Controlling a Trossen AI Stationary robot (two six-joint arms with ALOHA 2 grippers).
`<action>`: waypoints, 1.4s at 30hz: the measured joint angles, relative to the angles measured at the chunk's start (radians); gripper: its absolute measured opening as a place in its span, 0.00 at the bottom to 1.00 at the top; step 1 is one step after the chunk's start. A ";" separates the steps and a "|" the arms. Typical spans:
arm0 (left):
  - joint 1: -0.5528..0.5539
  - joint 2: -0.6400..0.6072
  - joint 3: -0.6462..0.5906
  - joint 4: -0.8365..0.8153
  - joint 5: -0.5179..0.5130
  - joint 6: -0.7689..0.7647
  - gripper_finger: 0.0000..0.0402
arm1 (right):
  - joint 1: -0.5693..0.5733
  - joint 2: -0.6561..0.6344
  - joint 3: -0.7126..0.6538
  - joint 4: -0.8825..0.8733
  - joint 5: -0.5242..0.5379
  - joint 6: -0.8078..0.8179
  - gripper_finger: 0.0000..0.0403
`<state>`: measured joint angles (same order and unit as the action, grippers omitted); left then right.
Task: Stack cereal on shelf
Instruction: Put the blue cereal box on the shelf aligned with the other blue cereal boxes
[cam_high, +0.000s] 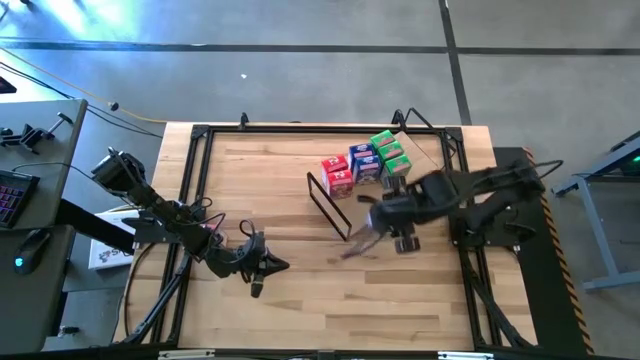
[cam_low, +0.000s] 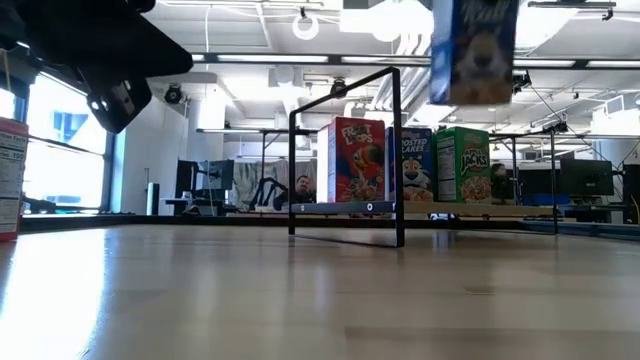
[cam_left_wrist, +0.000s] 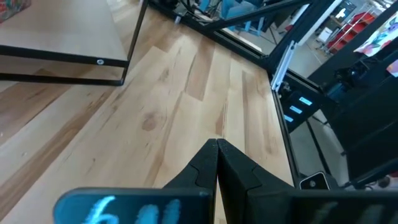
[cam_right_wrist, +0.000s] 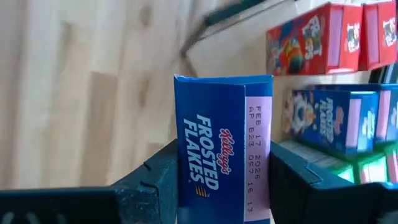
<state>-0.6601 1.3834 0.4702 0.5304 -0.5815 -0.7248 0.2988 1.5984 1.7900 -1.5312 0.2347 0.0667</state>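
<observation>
My right gripper (cam_right_wrist: 224, 171) is shut on a blue Frosted Flakes cereal box (cam_right_wrist: 222, 146), held high above the table in the low view (cam_low: 475, 50). In the high view this gripper (cam_high: 385, 222) is just near of the shelf (cam_high: 425, 150), a light board with a black wire frame (cam_high: 330, 205). Several red, blue and green cereal boxes (cam_high: 365, 160) stand on the board; the low view shows a red (cam_low: 355, 160), a blue (cam_low: 415, 165) and a green one (cam_low: 462, 165). My left gripper (cam_high: 265, 265) is shut and empty above the near left table, as the left wrist view (cam_left_wrist: 217, 149) shows. My right gripper pinches the blue box between its two fingers, one finger (cam_right_wrist: 155, 177) on each of two opposite sides (cam_right_wrist: 180, 162). The box's narrow printed side faces the wrist camera. The box is lifted clear of the table and hangs upright in the low view.
The wooden tabletop (cam_high: 330, 300) has a black rail around its edge (cam_high: 195, 200). The shelf's wire frame (cam_low: 345, 150) stands upright between the table's middle and the boxes. A corner of the shelf board (cam_left_wrist: 56, 37) shows beyond my left gripper.
</observation>
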 joint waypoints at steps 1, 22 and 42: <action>0.002 0.000 0.000 0.000 0.000 0.002 0.00 | -0.030 -0.016 -0.049 0.039 -0.007 -0.044 0.41; 0.059 0.000 0.000 -0.001 0.078 -0.004 0.00 | -0.431 -0.080 -0.455 0.375 -0.064 -0.420 0.41; 0.059 0.000 0.000 -0.001 0.078 -0.006 0.00 | -0.429 -0.080 -0.460 0.446 -0.021 -0.410 0.56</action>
<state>-0.6014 1.3834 0.4702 0.5293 -0.5037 -0.7303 -0.1303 1.5185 1.3296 -1.0852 0.2134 -0.3436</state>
